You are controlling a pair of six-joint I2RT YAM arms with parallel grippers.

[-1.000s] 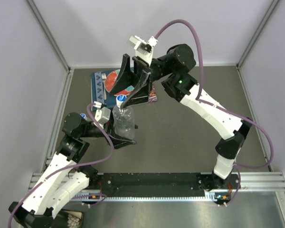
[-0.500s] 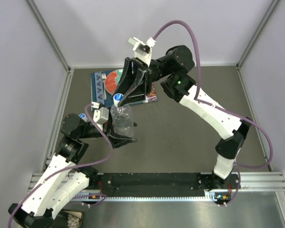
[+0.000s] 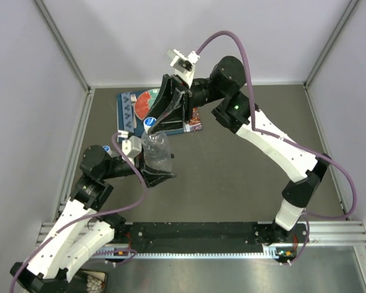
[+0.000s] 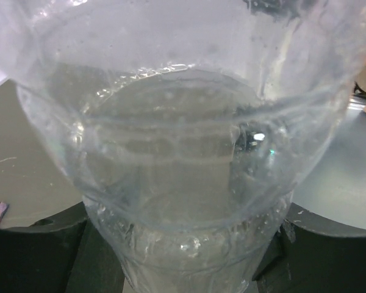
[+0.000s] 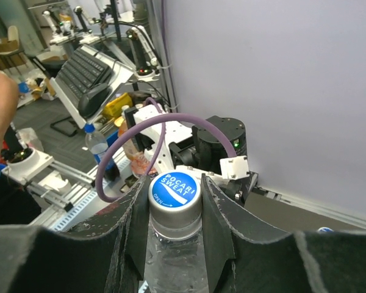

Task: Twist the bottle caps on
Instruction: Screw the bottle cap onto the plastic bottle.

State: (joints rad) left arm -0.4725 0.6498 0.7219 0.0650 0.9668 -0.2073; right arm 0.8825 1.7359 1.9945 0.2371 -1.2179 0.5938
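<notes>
A: Where's the bottle [image 3: 158,151]?
B: Beside the patterned plate [image 3: 140,105] — the left gripper [image 3: 156,166] is clamped around its clear body.
A: And the right gripper [image 3: 152,126]?
B: Its 2 fingers pinch the blue-topped cap [image 5: 174,190] on the neck.

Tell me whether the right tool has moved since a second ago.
Yes. The right tool narrowed around the bottle cap.
</notes>
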